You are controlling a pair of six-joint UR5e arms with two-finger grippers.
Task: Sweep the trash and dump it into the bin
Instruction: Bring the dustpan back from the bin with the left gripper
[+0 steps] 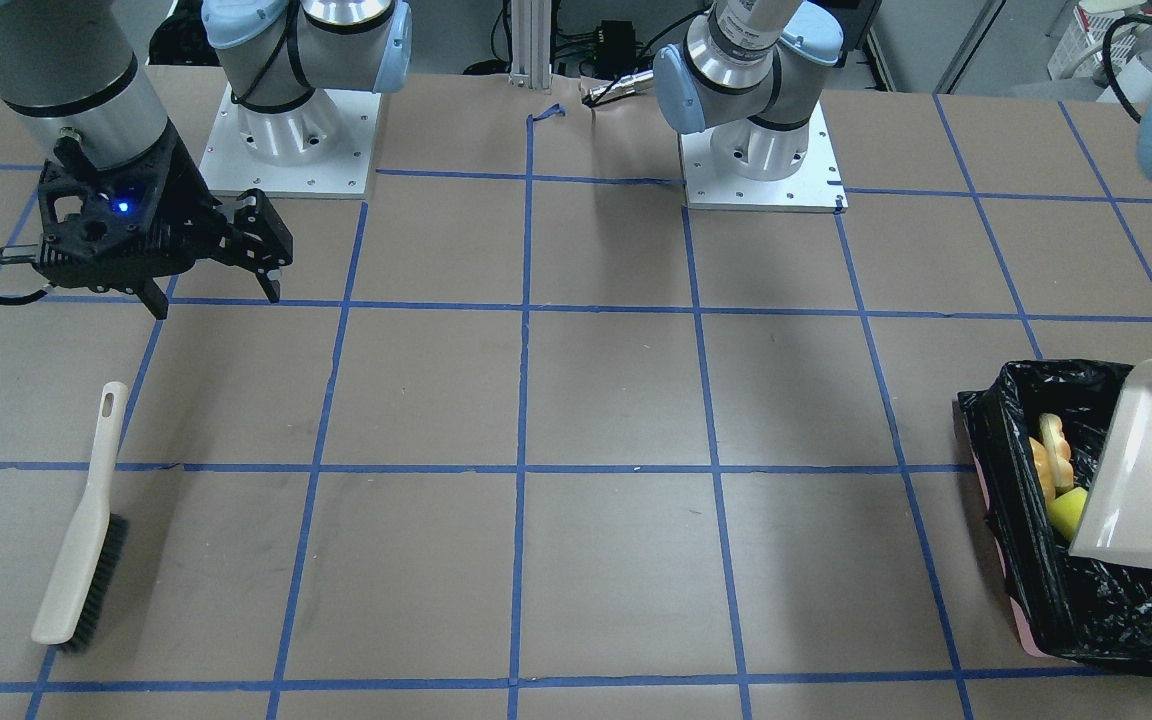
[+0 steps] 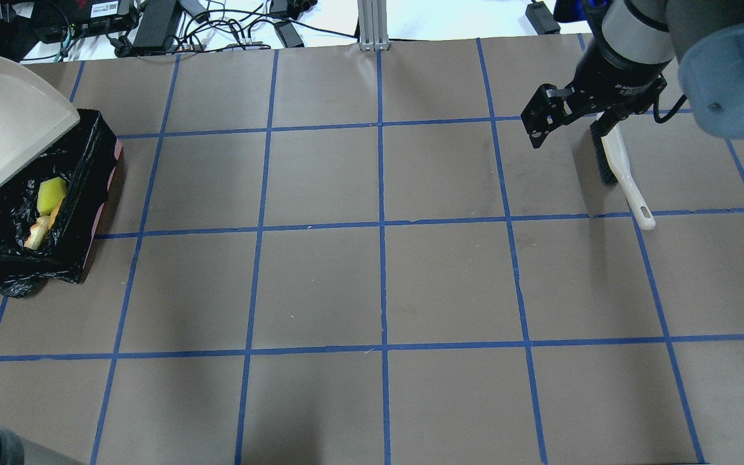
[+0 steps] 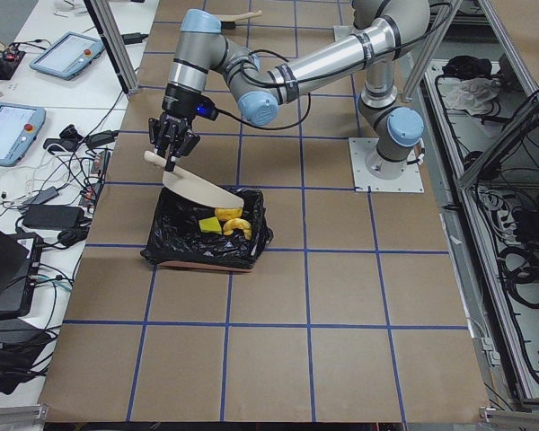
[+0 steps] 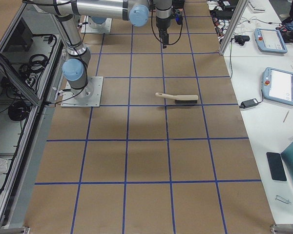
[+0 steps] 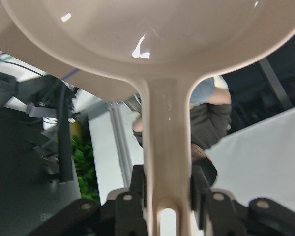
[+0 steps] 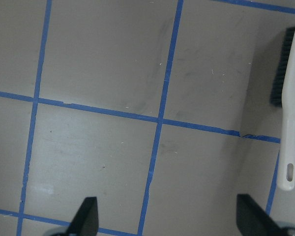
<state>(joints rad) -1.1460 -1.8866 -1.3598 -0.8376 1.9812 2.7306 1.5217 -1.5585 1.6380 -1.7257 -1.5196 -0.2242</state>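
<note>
Cream-white plastic fills the left wrist view: the dustpan (image 5: 152,39), seen from above, its handle running straight down between the fingers of the left gripper (image 5: 167,191). The jaws are closed tight on that handle, one finger pressed to each side. From the side of the room the pan hangs tilted, lip down, over the bin (image 1: 996,420), which sits at the robot's left end of the table (image 1: 616,400) with its black bag crumpled around the rim. Inside the bin, just below the pan's lip, lie a yellow sponge (image 1: 1066,512) and a golden croissant-shaped piece (image 1: 1051,450), touching each other (I can make out no more of the trash from here).

The right gripper (image 1: 216,298) is at the other end of the table, well apart from the bin. Its fingers are spread wide with nothing between them, and it hovers above the bare brown surface. The brush (image 1: 76,560) lies flat on the table near it, on the side away from the robot's base, bristles on one edge, handle hole pointing back toward the robot. Gripper and brush do not touch.
</note>
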